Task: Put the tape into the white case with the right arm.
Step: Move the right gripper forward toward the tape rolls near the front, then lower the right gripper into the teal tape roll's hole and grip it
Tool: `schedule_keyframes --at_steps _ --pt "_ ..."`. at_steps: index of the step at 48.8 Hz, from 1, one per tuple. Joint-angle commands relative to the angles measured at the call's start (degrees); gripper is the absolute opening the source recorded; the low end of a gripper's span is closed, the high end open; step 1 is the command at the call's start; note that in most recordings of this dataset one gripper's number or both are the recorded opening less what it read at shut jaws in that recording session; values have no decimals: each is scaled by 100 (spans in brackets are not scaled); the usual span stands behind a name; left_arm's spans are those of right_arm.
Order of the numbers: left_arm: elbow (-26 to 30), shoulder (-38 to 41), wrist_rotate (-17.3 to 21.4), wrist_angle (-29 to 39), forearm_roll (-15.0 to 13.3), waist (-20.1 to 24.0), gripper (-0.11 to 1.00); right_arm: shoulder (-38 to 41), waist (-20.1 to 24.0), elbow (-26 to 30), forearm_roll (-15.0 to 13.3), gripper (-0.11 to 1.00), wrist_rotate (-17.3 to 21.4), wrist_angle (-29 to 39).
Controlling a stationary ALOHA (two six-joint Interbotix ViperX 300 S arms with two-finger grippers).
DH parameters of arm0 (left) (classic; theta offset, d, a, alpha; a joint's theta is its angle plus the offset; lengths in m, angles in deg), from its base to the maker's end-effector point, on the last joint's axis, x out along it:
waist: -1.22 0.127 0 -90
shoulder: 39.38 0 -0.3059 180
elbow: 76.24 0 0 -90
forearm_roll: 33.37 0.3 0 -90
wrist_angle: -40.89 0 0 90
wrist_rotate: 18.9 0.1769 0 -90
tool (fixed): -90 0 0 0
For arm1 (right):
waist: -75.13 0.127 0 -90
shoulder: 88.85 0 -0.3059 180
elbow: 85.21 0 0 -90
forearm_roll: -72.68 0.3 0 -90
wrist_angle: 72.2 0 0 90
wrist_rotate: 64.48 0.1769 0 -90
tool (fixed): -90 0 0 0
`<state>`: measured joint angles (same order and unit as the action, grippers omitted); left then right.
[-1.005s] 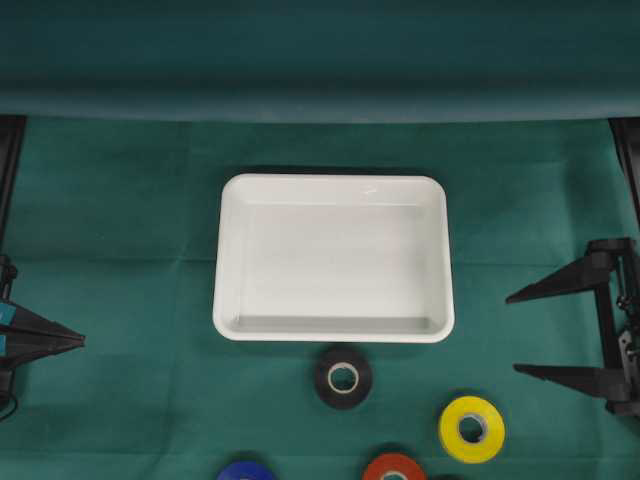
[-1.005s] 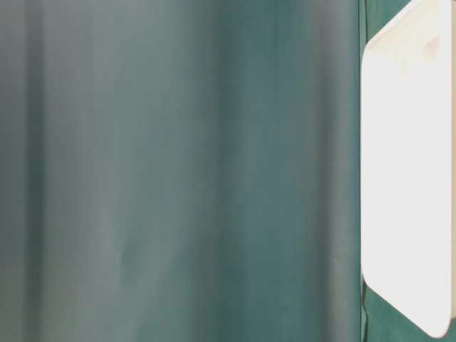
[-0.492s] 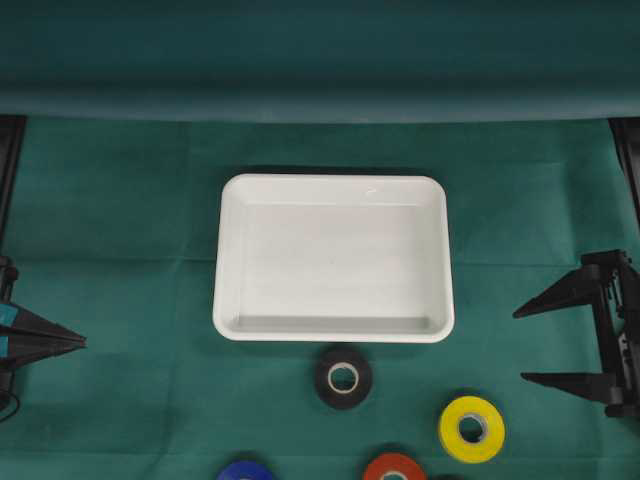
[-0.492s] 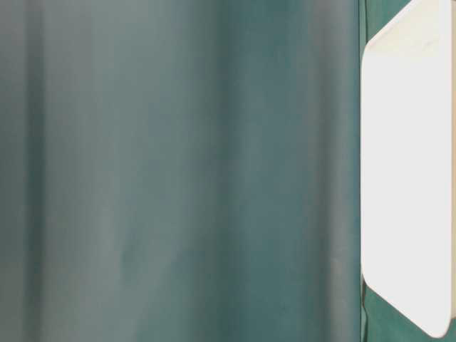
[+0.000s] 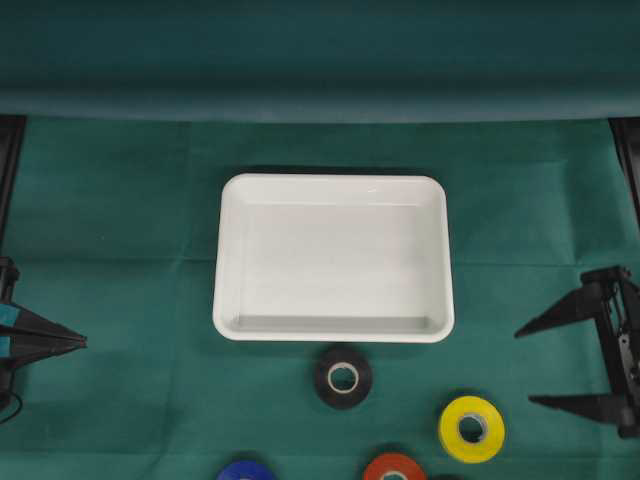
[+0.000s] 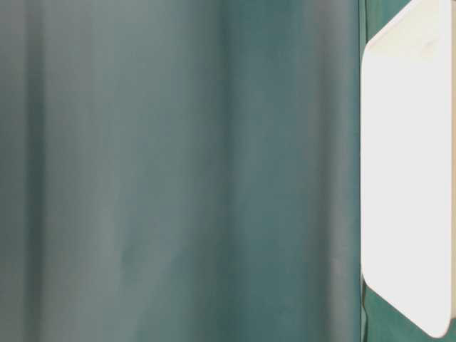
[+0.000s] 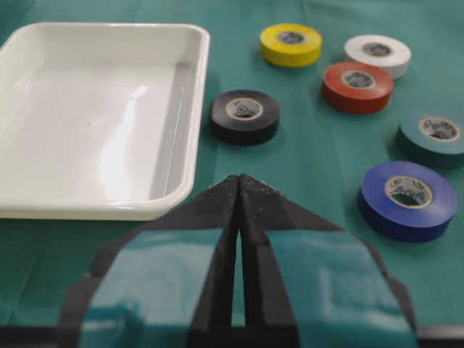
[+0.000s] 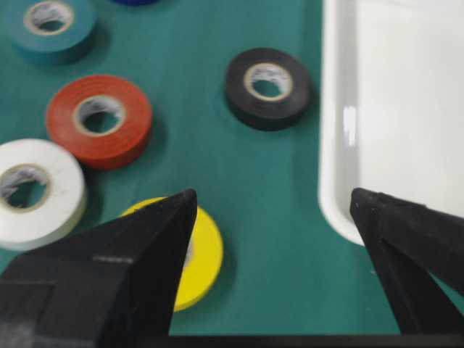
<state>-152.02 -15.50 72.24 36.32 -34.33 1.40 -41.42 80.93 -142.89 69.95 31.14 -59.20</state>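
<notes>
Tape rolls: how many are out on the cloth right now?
6, all outside the white case: black roll nearest its rim, yellow roll, white roll, red roll, teal roll, blue roll. The overhead view crops some out.

The white case (image 5: pixel 333 185) looks like smooth, glossy plastic, its floor catching bright glare. Under it lies a matt green cloth (image 5: pixel 120 200) with a fine weave and faint creases. Just beside the case, the black tape (image 5: pixel 343 377) has a dull sheen; the yellow tape (image 5: pixel 471 428), further from the case, looks slicker. The right gripper (image 5: pixel 570 365) fingers are matt black plastic, and the left gripper (image 7: pixel 238 181) carries smooth teal patches.
</notes>
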Motion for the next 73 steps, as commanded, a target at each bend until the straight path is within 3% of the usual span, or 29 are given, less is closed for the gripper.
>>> schedule_keyframes --at_steps 1,12,24,35,55,73 --pt "70 44 9 -18 -9 18 0 9 158 -18 -62 86 -9 -158" --pt "9 44 9 -35 -9 26 0 9 316 -123 -360 86 0 -264" --pt "9 44 9 -35 -9 26 0 26 334 -123 -387 86 0 -316" --pt "18 44 9 -44 -9 62 0 510 527 18 -387 86 9 -659" --pt "44 44 18 -88 -9 158 0 2180 747 853 -352 86 88 -1441" --pt "-62 35 -18 -97 -9 176 0 4500 809 2522 -352 86 352 -1670"
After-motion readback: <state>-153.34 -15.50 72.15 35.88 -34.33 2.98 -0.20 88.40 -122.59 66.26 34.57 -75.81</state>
